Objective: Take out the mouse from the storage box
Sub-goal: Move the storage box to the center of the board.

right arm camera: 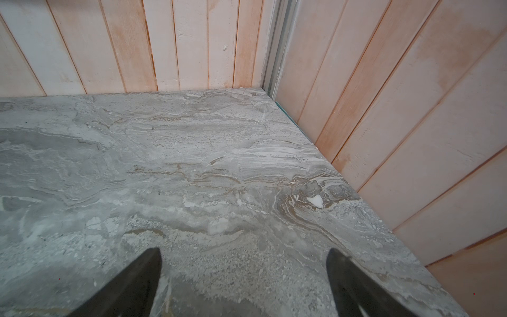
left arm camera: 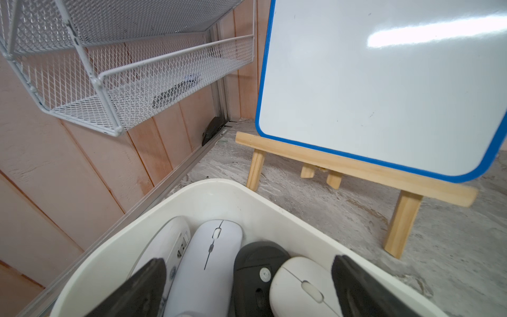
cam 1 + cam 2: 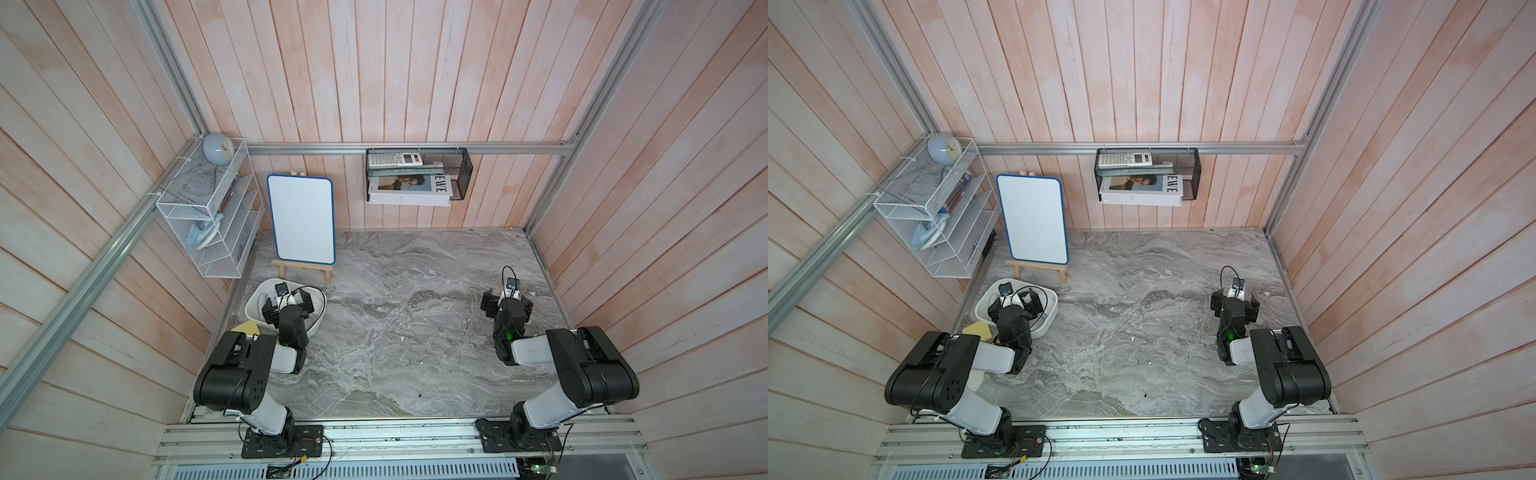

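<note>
Presently left tool [image 2: 248, 262], spread wide and empty, is hovering over storage box [image 2: 115, 255], lower frame; centring on black mouse [image 2: 258, 255] advised; right tool [image 1: 244, 252] idling, equally spread.

Left gripper [image 2: 248, 262] hangs over the storage box [image 2: 214, 192], jaws spread wide. Four mice lie side by side inside: upturned white mouse [image 2: 171, 241], flat white mouse [image 2: 211, 260], black mouse [image 2: 255, 258], rounded white mouse [image 2: 301, 288]. Beyond, on the tabletop [image 2: 329, 219], a whiteboard [image 2: 384, 96] stands on a wooden easel [image 2: 356, 168].
</note>
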